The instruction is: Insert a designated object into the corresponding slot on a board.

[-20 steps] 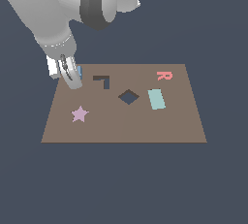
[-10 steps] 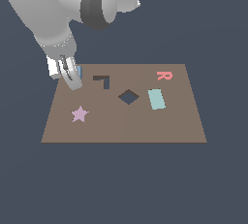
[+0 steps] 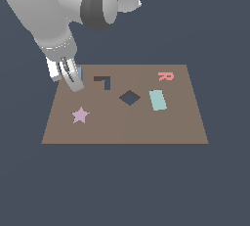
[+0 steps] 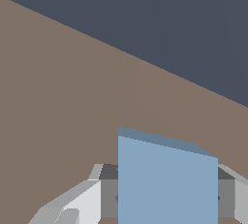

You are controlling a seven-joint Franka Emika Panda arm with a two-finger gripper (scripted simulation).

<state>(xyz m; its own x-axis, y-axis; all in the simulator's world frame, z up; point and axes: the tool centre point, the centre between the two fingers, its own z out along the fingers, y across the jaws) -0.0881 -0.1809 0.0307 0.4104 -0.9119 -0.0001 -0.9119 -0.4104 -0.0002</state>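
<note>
Nothing has shifted since the earlier frame: gripper point(image 3: 74, 80) still pinches blue block point(image 4: 167, 182) over board point(image 3: 146, 127).

Small blue block point(image 4: 167, 182) pinched in the pincer point(image 3: 74, 79), far left over the brown board point(image 3: 127, 127). Dark diamond slot point(image 3: 129, 97) open, mid-board.

Pink star point(image 3: 80, 115) lies flat toward the exterior view's left, nearest the front edge. Dark L-shaped cut-out point(image 3: 103, 81) sits behind it, further toward the middle. Pale teal rectangle point(image 3: 157, 100) lies flat toward the exterior view's right, slightly skewed. Red letter R point(image 3: 165, 76) sits just behind the rectangle, apart from it.
</note>
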